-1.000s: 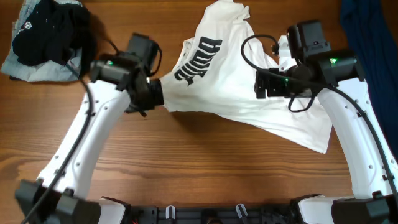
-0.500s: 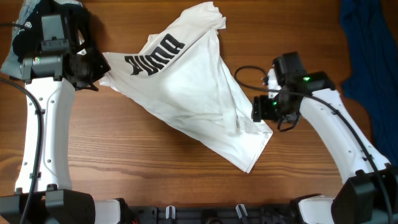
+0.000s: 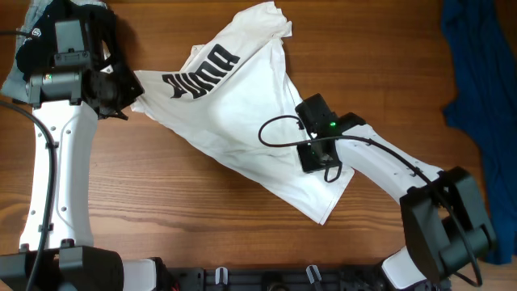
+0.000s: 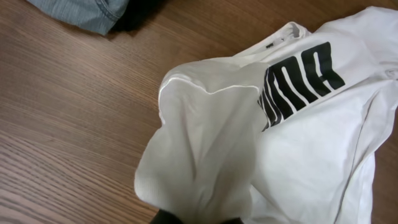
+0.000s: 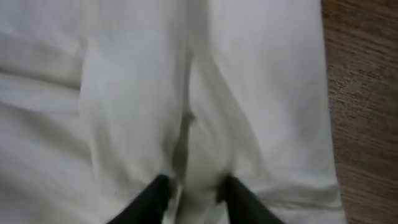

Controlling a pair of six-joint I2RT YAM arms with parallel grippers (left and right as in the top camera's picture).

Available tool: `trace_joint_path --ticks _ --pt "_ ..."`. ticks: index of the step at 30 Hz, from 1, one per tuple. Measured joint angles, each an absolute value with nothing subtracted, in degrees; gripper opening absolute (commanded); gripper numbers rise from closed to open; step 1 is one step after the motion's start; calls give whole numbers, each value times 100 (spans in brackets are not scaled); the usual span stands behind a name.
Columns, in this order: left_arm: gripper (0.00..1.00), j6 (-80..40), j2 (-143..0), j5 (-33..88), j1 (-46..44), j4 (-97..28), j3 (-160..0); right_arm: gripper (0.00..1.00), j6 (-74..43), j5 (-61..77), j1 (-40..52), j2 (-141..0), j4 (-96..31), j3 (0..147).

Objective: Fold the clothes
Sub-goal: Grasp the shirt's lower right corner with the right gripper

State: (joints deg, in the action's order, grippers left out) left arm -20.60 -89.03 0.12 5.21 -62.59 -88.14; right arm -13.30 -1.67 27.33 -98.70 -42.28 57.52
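Your white T-shirt [image 3: 242,121] lies rumpled on the wooden table [image 3: 178,226]. It is stretched on a slant from upper left to lower right, and its black block lettering [image 3: 200,74] sits tilted near the upper-left end.

The overhead view alone gives you the surroundings. A pile of black and pale grey-blue garments [image 3: 28,77] sits in the far left corner, and a dark blue garment [image 3: 477,73] runs along the right edge, well apart from the shirt.

The left wrist view shows what the overhead hides: white cloth is gathered into a bunch that runs straight down into the left gripper [image 4: 198,218], which is clamped on the shirt's left edge.

The right wrist view shows the right gripper [image 5: 196,193] low over plain white fabric, its fingers [image 5: 155,199] straddling a raised crease. You cannot tell whether they pinch it.

Your left arm reaches up the table's left side and the wrist turns toward the shirt. The right arm stretches from the lower right corner in over the shirt's lower part.
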Motion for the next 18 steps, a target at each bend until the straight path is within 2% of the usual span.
trace_joint_path --ticks 7,12,14,15,16,17,18 --pt "4 -2058 -8903 14 521 -6298 -8814 4 -1627 -349 2241 -9588 -4254 5782" --pt "4 -2058 -8903 12 521 -6364 -8814 4 -1518 -211 1146 -9439 -3524 5861" --pt "4 -2058 -8903 12 521 -6403 -8814 9 -1472 21 615 -9439 -2987 5867" --pt "4 -2058 -8903 12 521 -6407 -8814 18 -1468 119 451 -9439 -2801 5865" --pt "4 -2058 -8903 12 521 -6423 -8814 46 -1450 222 311 -9439 -2641 5865" --pt "4 -2058 -8903 12 521 -6434 -8814 65 -1428 377 143 -9437 -2556 5867" --pt "4 -2058 -8903 12 521 -6458 -8814 79 -1345 676 -106 -9437 -2746 5905"
